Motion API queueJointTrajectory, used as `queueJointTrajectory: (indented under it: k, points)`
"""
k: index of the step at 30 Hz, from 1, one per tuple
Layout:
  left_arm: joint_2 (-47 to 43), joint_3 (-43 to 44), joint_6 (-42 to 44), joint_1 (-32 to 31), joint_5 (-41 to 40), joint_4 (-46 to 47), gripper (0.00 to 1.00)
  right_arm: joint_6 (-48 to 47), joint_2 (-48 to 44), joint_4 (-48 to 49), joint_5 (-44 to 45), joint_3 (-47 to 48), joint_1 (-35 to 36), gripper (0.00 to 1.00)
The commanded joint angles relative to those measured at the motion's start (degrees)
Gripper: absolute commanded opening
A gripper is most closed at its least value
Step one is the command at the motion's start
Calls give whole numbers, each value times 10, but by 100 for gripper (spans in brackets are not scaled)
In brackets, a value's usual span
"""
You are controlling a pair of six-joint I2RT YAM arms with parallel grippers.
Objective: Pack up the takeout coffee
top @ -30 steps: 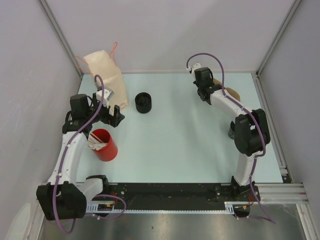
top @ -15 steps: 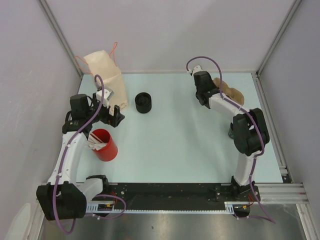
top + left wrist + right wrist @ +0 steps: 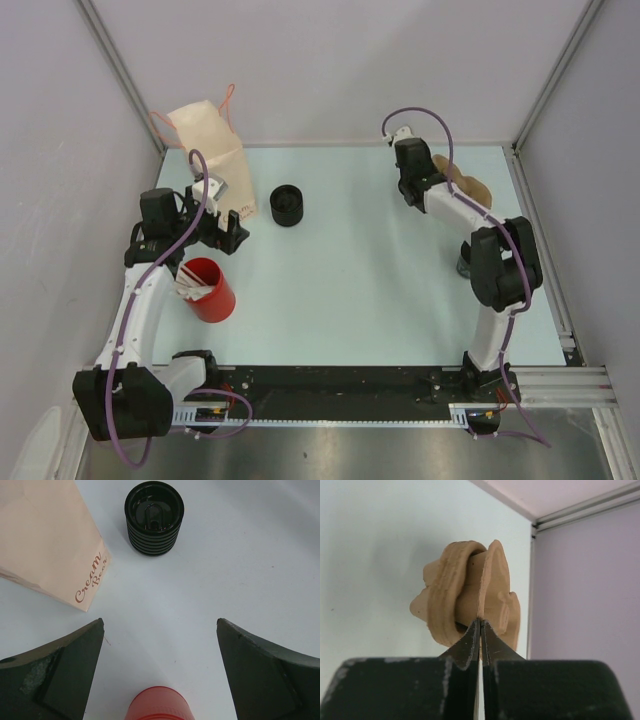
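A black lidded coffee cup (image 3: 287, 205) (image 3: 154, 517) stands upright mid-table, beside a tan paper bag (image 3: 212, 150) (image 3: 45, 540) printed "Cream Bear". My left gripper (image 3: 228, 225) (image 3: 160, 622) hangs wide open with nothing in it, just in front of the bag and above a red cup (image 3: 208, 288) (image 3: 159, 705). At the back right, my right gripper (image 3: 432, 175) (image 3: 480, 622) is shut on a thin edge of a brown moulded-pulp cup carrier (image 3: 468, 183) (image 3: 455, 600). The carrier stands on edge, off the table.
The red cup holds white sticks or sachets (image 3: 190, 285). Grey walls close in on the left, back and right, with an aluminium frame post (image 3: 580, 512) close behind the carrier. The black rail (image 3: 330, 385) with both arm bases runs along the near edge.
My right gripper has swung slightly toward the back right, and the carrier it holds has turned a little. The left arm, cups and bag are unchanged.
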Motion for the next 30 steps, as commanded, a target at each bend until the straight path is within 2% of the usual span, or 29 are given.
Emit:
queueJointTrajectory:
  k: [1, 2, 3, 4, 5, 6, 7, 8, 9, 11, 13, 14, 15, 16, 17, 18, 19, 20, 21, 24, 30]
  points:
    - [-9, 3, 11, 4, 12, 15, 99, 116, 5, -139, -62, 109, -33, 0]
    - [-11, 3, 12, 3, 11, 15, 100, 131, 0, -140, -87, 110, -57, 0]
    - [-11, 2, 12, 3, 12, 15, 99, 160, 1, -186, -150, 139, -74, 0]
    - [-12, 2, 12, 4, 10, 15, 99, 168, 6, -196, -133, 150, -78, 0]
    - [-10, 2, 12, 3, 10, 15, 99, 107, 7, -171, -85, 137, -54, 0]
    - [-10, 2, 13, 3, 12, 16, 99, 63, -8, -51, 7, 65, -43, 0]
    - [-9, 2, 12, 3, 12, 16, 99, 46, -15, -39, -1, 55, -40, 0]
    - [-9, 1, 13, 3, 13, 16, 99, 108, -20, -71, -41, 66, -56, 0]
    - [-9, 1, 13, 4, 12, 16, 99, 117, -16, -121, -72, 82, -52, 0]
    - [-9, 1, 13, 4, 12, 16, 99, 63, -10, -94, -46, 62, -23, 0]
    - [-9, 1, 13, 3, 10, 16, 99, 143, -1, -164, -117, 109, -44, 0]
    - [-9, 2, 12, 3, 12, 16, 99, 165, 2, -179, -81, 115, -52, 0]
    - [-10, 2, 12, 3, 11, 15, 99, 103, -1, -105, -39, 98, -36, 0]
    - [-12, 2, 12, 4, 10, 15, 100, 87, -14, -69, -29, 69, -35, 0]
    - [-12, 2, 13, 4, 10, 15, 99, 120, -15, -93, -116, 91, -49, 0]
    - [-12, 2, 12, 4, 9, 15, 99, 194, -10, -184, -140, 126, -78, 0]
    - [-10, 2, 13, 5, 10, 15, 99, 184, 1, -199, -130, 145, -74, 0]
    - [-11, 1, 13, 4, 12, 15, 99, 153, -2, -131, -52, 120, -63, 0]
    - [-10, 1, 13, 4, 10, 17, 99, 114, -12, -95, -39, 97, -55, 0]
    - [-9, 1, 13, 4, 12, 16, 99, 153, -23, -141, -91, 110, -67, 0]
    - [-7, 1, 13, 4, 12, 16, 99, 95, -44, -65, -35, 82, -41, 0]
